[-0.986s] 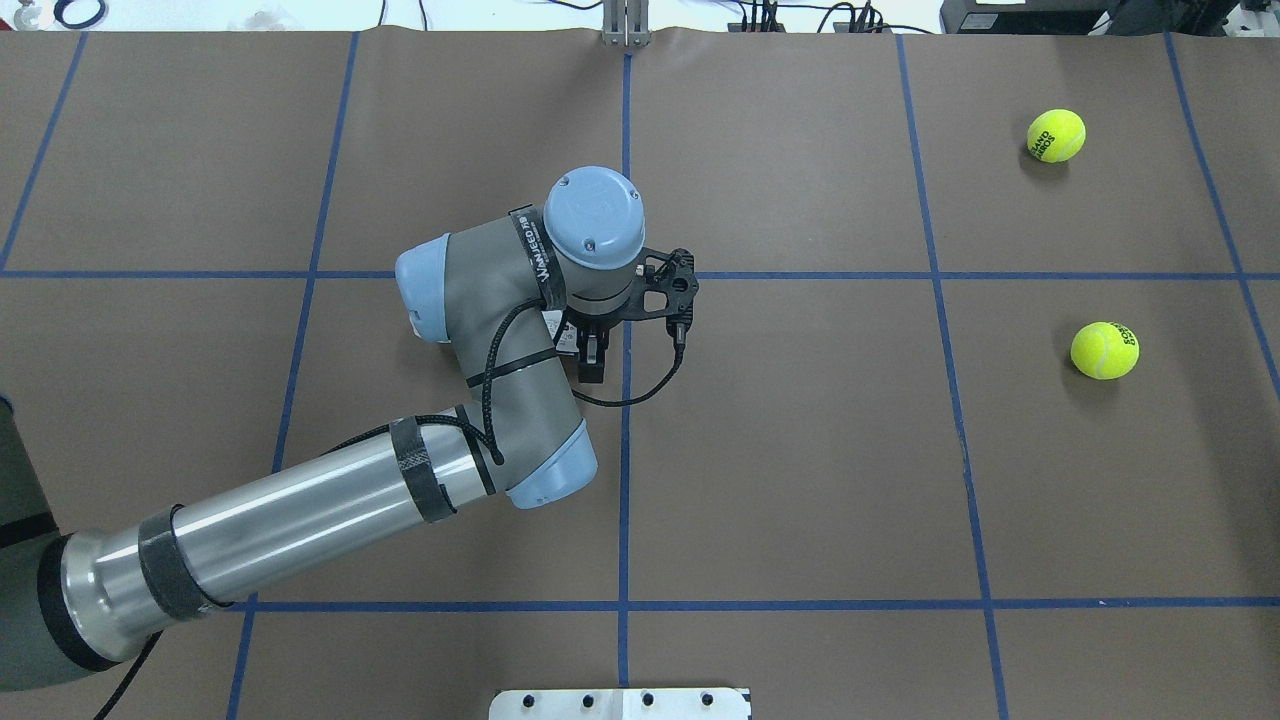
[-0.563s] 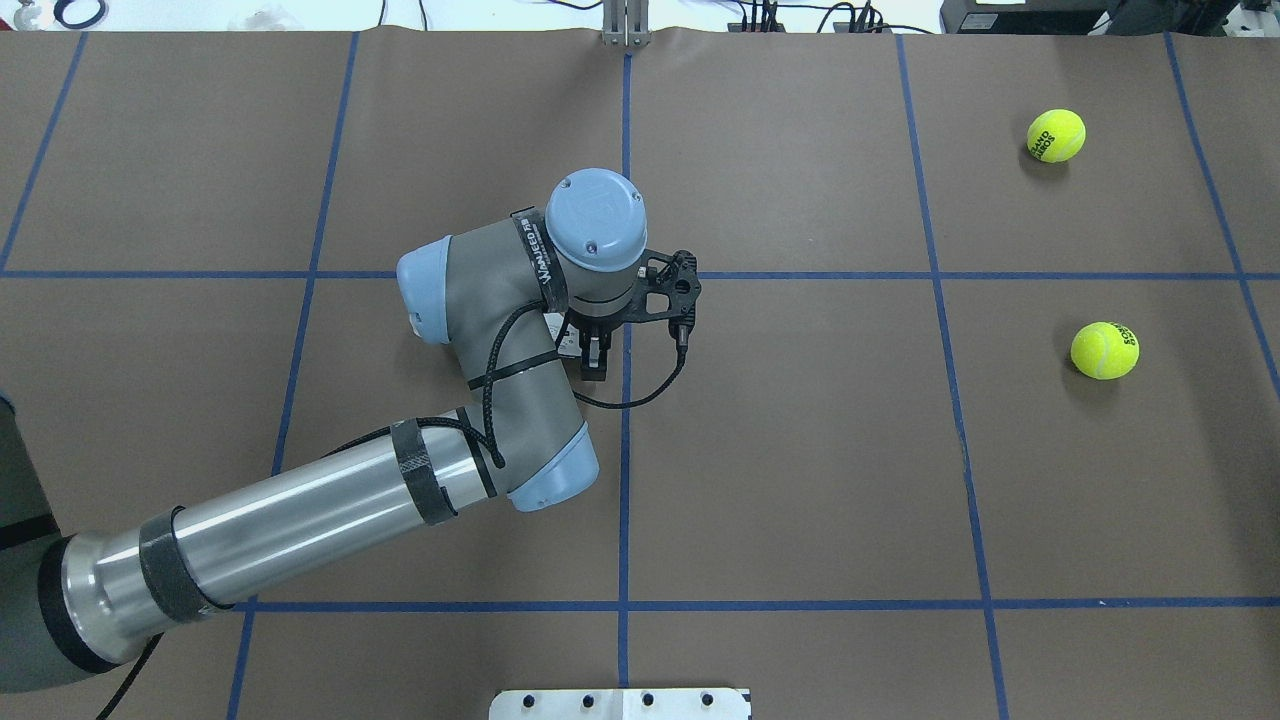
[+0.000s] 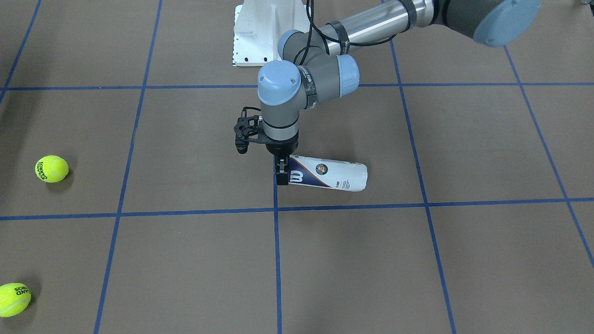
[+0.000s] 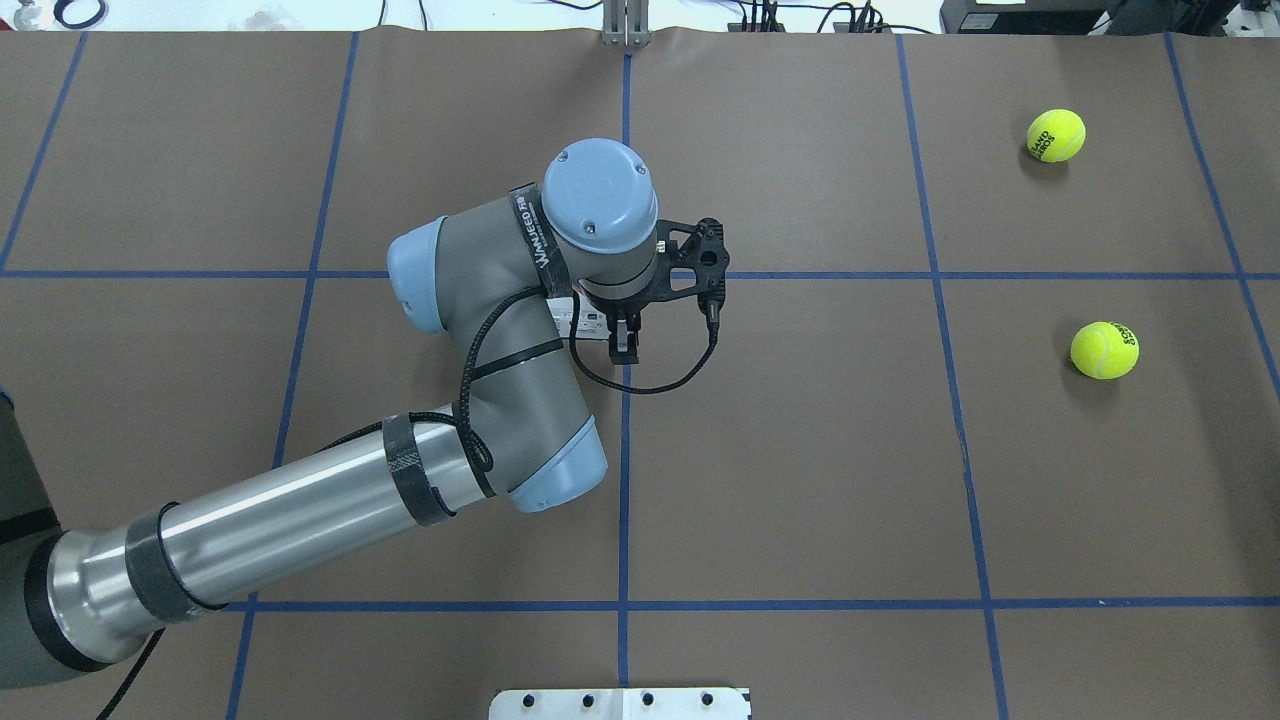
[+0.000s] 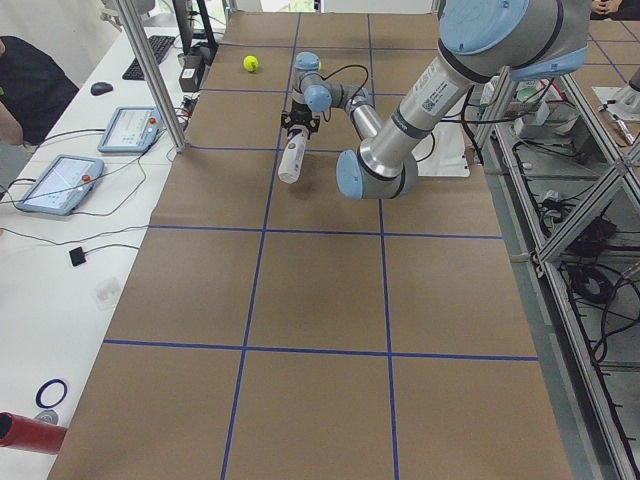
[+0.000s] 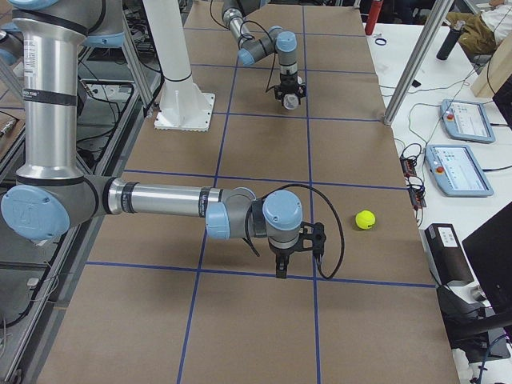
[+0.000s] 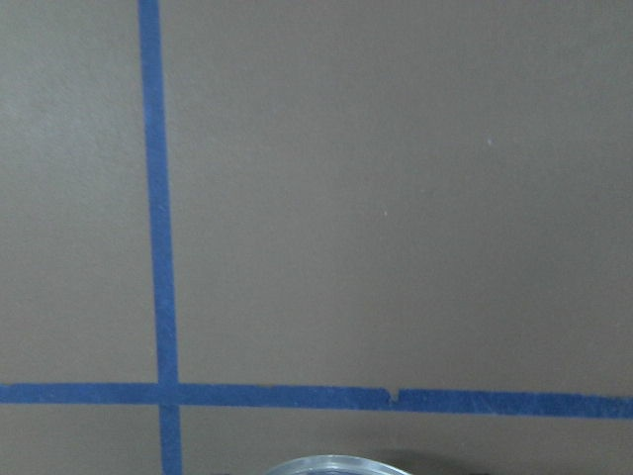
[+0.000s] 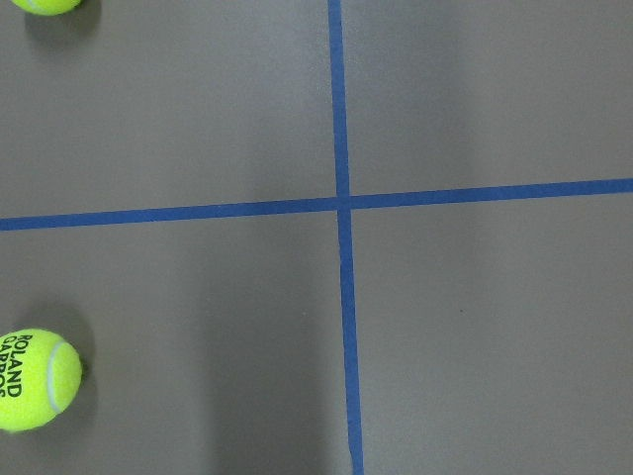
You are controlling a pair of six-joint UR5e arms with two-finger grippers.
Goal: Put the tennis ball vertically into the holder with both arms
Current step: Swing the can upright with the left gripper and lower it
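Observation:
The holder (image 3: 332,176), a clear tube with a white and navy label, lies near the table's middle. My left gripper (image 3: 281,175) points straight down and is shut on the holder's open end. In the exterior left view the holder (image 5: 291,160) hangs tilted from that end. From overhead my left gripper (image 4: 624,346) shows below the wrist, and the arm hides most of the tube. The tube's clear rim (image 7: 326,463) edges the left wrist view. Two tennis balls (image 4: 1056,135) (image 4: 1104,350) rest on the far right. My right gripper (image 6: 282,270) hovers over the table beside one ball (image 6: 366,218); whether it is open I cannot tell.
The white pedestal base (image 3: 264,28) stands at the robot's edge of the table. Blue tape lines grid the brown table cover (image 4: 800,450). The right wrist view shows one ball (image 8: 35,379) at its lower left. Tablets and cables lie on the side bench (image 6: 456,160).
My left wrist has risen and shifted right and away from the robot. The gripper has shut on the holder. The balls have not moved.

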